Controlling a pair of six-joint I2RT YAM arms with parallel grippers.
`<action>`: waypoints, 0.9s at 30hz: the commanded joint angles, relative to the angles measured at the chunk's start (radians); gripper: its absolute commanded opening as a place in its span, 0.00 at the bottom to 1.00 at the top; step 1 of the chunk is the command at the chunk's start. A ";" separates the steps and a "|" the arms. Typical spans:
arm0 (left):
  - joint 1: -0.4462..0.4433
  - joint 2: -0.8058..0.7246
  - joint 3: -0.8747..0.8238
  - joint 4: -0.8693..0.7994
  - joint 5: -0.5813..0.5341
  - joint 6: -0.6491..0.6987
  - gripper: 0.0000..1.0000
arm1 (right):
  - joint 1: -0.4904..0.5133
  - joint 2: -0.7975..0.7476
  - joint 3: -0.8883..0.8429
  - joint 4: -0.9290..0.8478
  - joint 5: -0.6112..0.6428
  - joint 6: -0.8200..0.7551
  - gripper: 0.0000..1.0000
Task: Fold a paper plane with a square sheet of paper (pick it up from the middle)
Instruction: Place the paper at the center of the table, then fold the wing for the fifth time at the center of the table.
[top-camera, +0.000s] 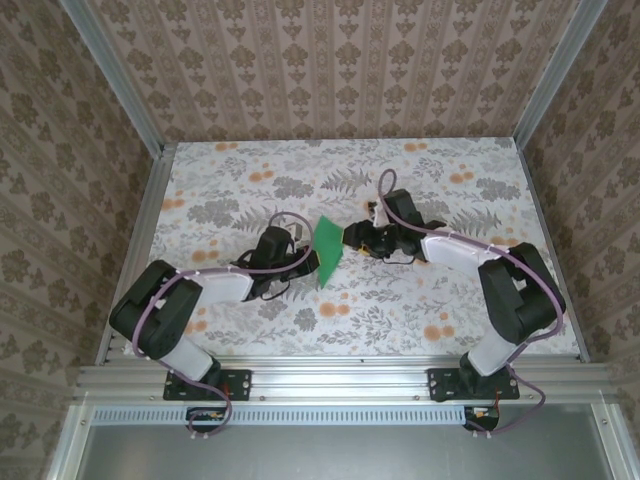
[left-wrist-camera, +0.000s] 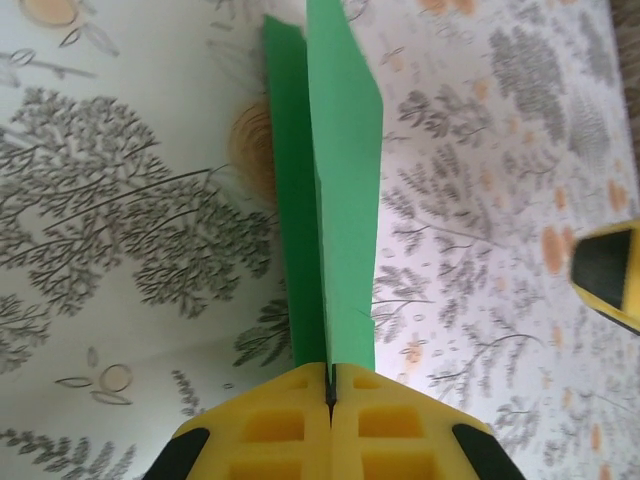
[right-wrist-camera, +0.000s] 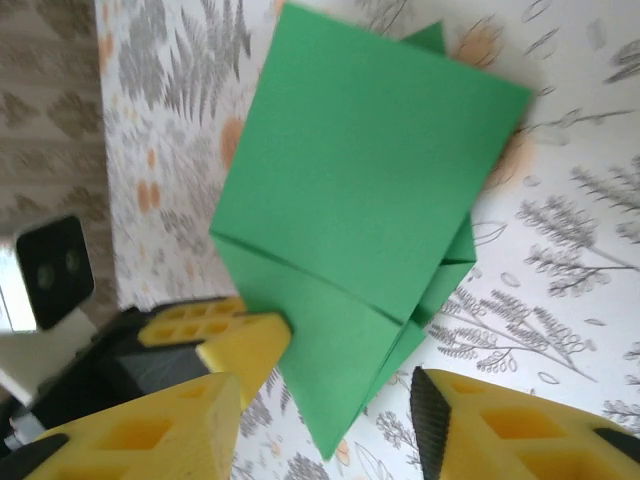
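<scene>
The green sheet of paper (top-camera: 328, 252) is folded into a layered, pointed shape and held edge-up above the table. My left gripper (left-wrist-camera: 330, 395) is shut on its near edge, yellow pads pressed together with the paper (left-wrist-camera: 335, 200) rising out of them. In the right wrist view the paper (right-wrist-camera: 370, 190) shows its flat folded face and creases. Its lower tip hangs between the spread fingers of my right gripper (right-wrist-camera: 325, 425), which is open and not touching it. The left gripper's pads (right-wrist-camera: 235, 335) pinch the paper's left edge there. Seen from above, the right gripper (top-camera: 357, 238) is just right of the paper.
The floral-patterned table (top-camera: 420, 180) lies below, fenced by aluminium rails and patterned walls. One yellow finger of the right gripper (left-wrist-camera: 610, 275) shows at the right edge of the left wrist view. Both arms meet near the table's middle.
</scene>
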 joint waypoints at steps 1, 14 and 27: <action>-0.008 0.015 0.018 -0.022 -0.044 0.038 0.00 | 0.052 0.054 0.059 -0.087 0.048 -0.062 0.41; -0.033 0.001 0.028 -0.080 -0.117 0.077 0.00 | 0.114 0.207 0.154 -0.110 0.037 -0.044 0.20; -0.052 0.012 0.050 -0.098 -0.115 0.094 0.00 | 0.114 0.273 0.167 -0.160 0.043 -0.045 0.17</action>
